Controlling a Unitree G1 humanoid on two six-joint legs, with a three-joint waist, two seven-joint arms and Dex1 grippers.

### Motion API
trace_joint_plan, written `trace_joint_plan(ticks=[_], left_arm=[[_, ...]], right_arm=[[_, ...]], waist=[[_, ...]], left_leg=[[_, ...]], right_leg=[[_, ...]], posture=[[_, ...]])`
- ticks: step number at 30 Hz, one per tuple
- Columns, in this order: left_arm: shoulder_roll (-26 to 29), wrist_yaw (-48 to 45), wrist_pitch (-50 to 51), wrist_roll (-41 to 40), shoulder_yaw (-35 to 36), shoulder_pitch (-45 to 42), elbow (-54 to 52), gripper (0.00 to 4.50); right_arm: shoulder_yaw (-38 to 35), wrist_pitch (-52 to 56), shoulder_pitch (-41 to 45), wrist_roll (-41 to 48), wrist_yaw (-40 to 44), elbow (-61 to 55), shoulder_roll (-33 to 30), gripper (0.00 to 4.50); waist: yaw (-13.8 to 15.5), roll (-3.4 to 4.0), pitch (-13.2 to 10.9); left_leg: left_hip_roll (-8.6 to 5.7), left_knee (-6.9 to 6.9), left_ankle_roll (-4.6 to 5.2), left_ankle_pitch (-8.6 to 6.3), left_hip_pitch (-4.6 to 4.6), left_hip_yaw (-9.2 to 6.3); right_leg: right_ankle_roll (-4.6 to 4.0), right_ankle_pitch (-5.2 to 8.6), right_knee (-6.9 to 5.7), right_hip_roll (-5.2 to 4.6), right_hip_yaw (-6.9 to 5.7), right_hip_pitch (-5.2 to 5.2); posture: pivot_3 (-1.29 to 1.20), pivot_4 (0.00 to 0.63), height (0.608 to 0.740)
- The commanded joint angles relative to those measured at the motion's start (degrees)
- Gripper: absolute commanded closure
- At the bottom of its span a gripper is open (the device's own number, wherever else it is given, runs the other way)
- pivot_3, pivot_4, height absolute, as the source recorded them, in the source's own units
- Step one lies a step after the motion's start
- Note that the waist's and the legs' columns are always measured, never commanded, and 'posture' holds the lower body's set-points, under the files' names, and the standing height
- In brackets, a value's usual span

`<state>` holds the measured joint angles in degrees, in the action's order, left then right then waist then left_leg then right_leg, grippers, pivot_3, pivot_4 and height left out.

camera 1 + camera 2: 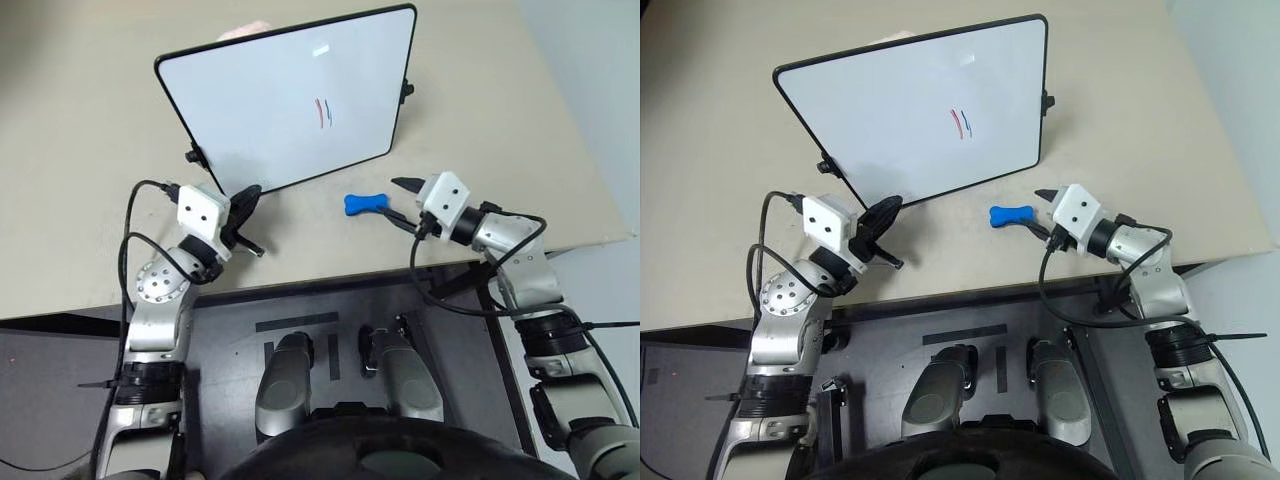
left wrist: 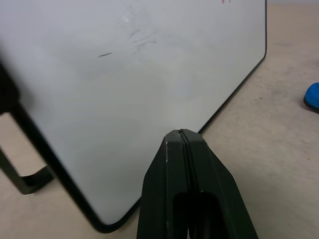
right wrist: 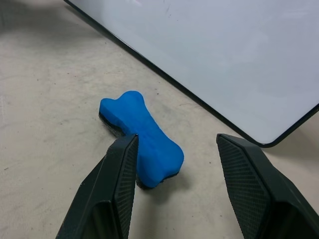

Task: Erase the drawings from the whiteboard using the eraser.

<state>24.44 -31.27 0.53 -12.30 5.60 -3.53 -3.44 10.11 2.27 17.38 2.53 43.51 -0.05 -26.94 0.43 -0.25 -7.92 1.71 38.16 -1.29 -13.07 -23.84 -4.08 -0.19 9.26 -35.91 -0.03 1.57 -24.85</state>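
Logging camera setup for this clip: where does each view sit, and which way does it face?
Left eye, right eye: head, looking down at the whiteboard, the drawings, the eraser; both arms show.
Left wrist: faces the board's lower edge; shut fingers of the left gripper.
Right wrist: faces the eraser; open fingers of the right gripper.
All views share the whiteboard and eraser.
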Motion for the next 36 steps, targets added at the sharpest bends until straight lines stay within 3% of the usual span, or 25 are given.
trace_joint_plan(ticks=[1,15,36], left_arm=[[0.8,-0.8,0.0,-1.0,1.0,-0.7,-1.9,4.5],[0.5,-0.9,0.8,-0.6,0.7,-0.1,-3.6,4.5],[-2.5,3.1,0.9,0.2,0.1,5.3,-8.2,4.5]], right_arm=[[-0.3,-1.0,0.0,-0.1,-1.2,-2.3,0.6,1.87],[-0.1,-1.2,0.6,-0.2,-0.9,-3.0,1.4,1.87],[4.8,-3.0,7.2,-2.1,4.0,6.3,2.2,1.87]], waist=[[0.0,0.0,0.0],[0.0,0.0,0.0],[0.0,0.0,0.0]], left_leg=[[0.0,0.0,0.0,0.0,0.0,0.0],[0.0,-0.02,-0.01,0.0,0.0,0.0],[0.0,-0.02,-0.02,-0.01,-0.01,-0.01]], right_leg=[[0.0,0.0,0.0,0.0,0.0,-0.01],[0.0,0.0,0.0,0.0,0.0,-0.02],[-0.06,0.0,0.0,0.0,0.0,-0.04]], posture=[[0.0,0.15,0.74],[0.0,0.15,0.74],[0.0,0.15,0.74]])
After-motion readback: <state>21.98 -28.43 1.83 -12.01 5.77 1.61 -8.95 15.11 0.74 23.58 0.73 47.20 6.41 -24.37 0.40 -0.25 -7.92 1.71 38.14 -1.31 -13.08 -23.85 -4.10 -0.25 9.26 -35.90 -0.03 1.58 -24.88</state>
